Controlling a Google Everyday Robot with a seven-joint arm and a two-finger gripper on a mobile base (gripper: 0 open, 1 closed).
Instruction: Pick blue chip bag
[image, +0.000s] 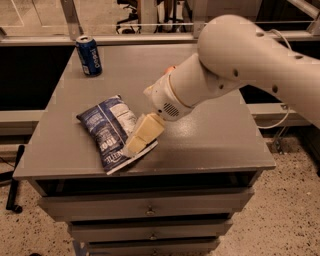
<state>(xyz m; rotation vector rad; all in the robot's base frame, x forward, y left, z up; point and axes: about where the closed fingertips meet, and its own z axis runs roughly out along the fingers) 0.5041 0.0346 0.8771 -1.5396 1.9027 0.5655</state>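
I am reading this as the tail of the approach, with the grasp itself not yet made. The gripper (131, 146) is hanging tip-down at the end of the arm (235, 55), and from my seat its tip is overlapping the near right edge of the blue chip bag (106, 126). I cannot tell whether the gripper is released or clenched, since its cream body is showing to me as one solid wedge. I also cannot tell whether it is touching the foil or sitting just above it.

The bag is lying flat on the table (215, 140), spreading away from the gripper tip toward the left and the far side, with its white panel facing up. Nothing is resting on it.

As I judge it, the next move is calling for a bite on that near edge or a shift further over the bag's middle. Flat crinkly foil is giving little to pinch, so I am expecting to need a low, firm closure and then a straight lift.

Room is looking good. The table's front edge is running near the gripper tip on my side, with drawers (150, 210) below it, so I am wary of pushing the bag forward and off. The blue soda can (89, 55) is standing well apart at the far left corner. To the right of the gripper the tabletop is lying bare.
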